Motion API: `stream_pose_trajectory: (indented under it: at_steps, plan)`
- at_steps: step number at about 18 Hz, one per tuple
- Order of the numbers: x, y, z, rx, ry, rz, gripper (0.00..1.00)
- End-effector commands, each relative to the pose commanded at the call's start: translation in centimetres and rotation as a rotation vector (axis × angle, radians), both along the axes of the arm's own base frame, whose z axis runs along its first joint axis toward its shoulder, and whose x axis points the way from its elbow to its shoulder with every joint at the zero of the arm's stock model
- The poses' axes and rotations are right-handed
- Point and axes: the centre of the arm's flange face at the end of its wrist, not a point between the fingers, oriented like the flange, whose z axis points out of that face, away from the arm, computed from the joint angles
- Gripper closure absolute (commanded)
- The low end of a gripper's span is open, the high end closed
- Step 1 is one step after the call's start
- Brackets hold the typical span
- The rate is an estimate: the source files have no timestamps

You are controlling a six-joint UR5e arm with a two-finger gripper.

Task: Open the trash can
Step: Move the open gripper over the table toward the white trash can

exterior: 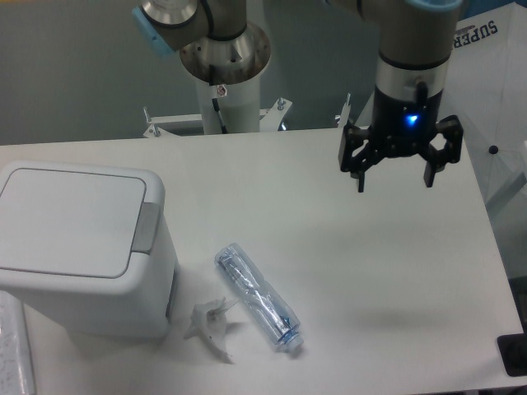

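- Approach step: gripper (394, 175) hangs high over the surface's (370, 263) right side, jaws spread, holding nothing.
- Bin (78, 247) sits far left, lid shut.
- Next: cross left, descend onto grey tab (146, 228), press.

Silver-grey jointed arm (409, 33) with light blue caps at the joints. White column base (230, 90). Black two-finger gripper (394, 175) on a black wrist section, with a lit blue indicator light (409, 121).
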Motion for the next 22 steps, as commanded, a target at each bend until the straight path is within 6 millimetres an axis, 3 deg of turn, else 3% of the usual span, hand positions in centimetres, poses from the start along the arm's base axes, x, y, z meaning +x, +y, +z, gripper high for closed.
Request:
stream_pose_trajectory:
  at_steps: [4,9,17,22]
  plan:
    - [1.8,0.5,0.5,0.039,-0.029,0.033,0.00]
    - [7.1,3.3,-0.2,0.048,-0.080,0.074,0.00]
    - [9.9,5.9,0.4,0.172,-0.233,0.270,0.00]
    - [12.0,7.7,-0.2,0.176,-0.272,0.244,0.00]
